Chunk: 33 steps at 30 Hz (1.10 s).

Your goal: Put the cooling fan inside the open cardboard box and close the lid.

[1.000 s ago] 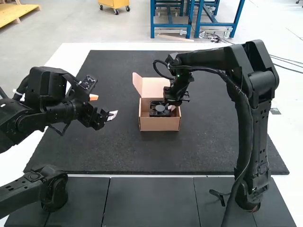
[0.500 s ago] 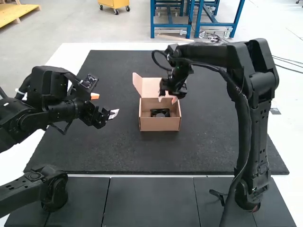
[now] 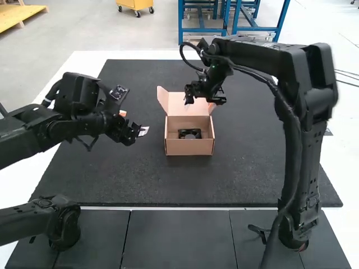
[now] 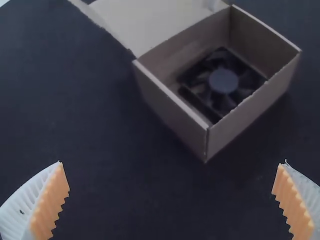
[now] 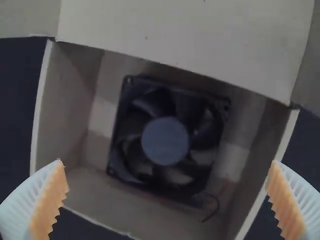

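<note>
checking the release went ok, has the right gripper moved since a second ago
Yes. The right gripper has lifted out of the box and pulled back over the open lid, leaving the fan inside.

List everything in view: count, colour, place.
box: 1, brown cardboard, mid-mat, lid open at its far side
fan: 1, black, flat inside the box
mat: 1, black, on the table
table: 1, white, under the mat
left gripper: 1, white fingers with orange pads, open, over the mat left of the box
right gripper: 1, same fingers, open, above the box's far side
</note>
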{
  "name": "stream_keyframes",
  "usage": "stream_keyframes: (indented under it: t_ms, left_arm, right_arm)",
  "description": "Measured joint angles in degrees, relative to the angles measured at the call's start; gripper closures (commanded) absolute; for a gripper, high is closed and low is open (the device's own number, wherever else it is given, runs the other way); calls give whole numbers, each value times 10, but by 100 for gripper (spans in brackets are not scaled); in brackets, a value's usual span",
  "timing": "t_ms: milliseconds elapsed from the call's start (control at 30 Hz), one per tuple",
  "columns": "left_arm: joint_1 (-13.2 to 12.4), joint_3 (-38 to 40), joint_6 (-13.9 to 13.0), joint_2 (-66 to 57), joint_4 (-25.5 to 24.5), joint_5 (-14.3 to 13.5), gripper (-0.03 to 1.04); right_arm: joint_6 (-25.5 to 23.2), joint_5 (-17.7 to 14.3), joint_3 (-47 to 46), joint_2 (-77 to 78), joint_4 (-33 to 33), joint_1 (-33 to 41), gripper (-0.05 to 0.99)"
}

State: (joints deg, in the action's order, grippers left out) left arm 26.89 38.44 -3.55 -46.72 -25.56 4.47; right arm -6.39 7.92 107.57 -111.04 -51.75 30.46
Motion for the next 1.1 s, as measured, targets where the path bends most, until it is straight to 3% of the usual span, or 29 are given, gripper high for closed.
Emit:
stream_keyframes:
  t_ms: [267,600,833,1100]
  left_arm:
    - [0,34,45,-70,34,-6,5]
    - [-5,73,71,-160,83,-69,5]
    - [-52,131,77,-248,107,-108,5]
    - [-90,187,79,-336,126,-134,5]
  right_arm:
    - [35,-30,-137,151,127,-5,3]
    - [41,-58,-337,238,329,-48,3]
    - [41,-61,-378,238,429,-77,3]
    - [40,-61,-371,219,460,-83,3]
